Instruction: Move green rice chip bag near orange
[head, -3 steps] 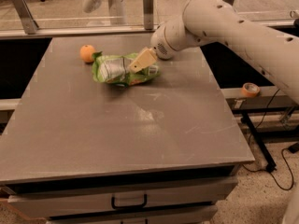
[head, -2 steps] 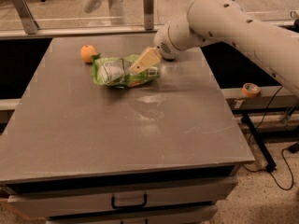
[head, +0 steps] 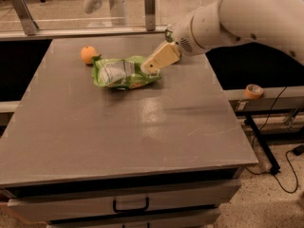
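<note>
The green rice chip bag (head: pixel 122 73) lies crinkled on the grey table (head: pixel 142 127) at the back left, its white label panel facing up. The orange (head: pixel 88 54) sits just beyond the bag's left end, almost touching it. My gripper (head: pixel 153 68) reaches in from the upper right and hangs above the bag's right end, well clear of the table. The big white arm (head: pixel 237 18) fills the upper right.
An orange tape roll (head: pixel 253 90) sits on a ledge to the right of the table. A glass barrier with metal posts (head: pixel 150 8) runs along the table's far edge. A drawer with a black handle (head: pixel 130 205) is under the front edge. Cables lie on the floor at the right.
The arm's upper part has swung up and to the right. The gripper has moved up and away from the bag's right end. The bag and the orange have not moved.
</note>
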`<action>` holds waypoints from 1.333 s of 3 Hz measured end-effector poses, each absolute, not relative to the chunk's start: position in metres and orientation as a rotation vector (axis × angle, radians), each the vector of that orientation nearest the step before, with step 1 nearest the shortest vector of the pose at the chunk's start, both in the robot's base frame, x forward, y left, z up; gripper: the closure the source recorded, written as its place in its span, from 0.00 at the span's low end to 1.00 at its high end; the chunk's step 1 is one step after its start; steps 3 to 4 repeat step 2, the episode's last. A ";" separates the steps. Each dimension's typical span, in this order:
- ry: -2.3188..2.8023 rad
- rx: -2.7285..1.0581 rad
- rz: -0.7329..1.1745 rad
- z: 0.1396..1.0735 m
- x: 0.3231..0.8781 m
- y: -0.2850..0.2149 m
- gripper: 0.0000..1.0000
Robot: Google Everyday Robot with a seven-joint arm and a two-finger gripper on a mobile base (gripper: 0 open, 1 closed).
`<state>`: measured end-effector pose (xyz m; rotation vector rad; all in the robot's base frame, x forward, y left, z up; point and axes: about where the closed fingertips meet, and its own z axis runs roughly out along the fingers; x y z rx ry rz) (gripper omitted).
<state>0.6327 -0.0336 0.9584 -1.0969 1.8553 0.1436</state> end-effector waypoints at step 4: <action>1.849 -1.071 0.066 0.995 0.599 -0.051 0.00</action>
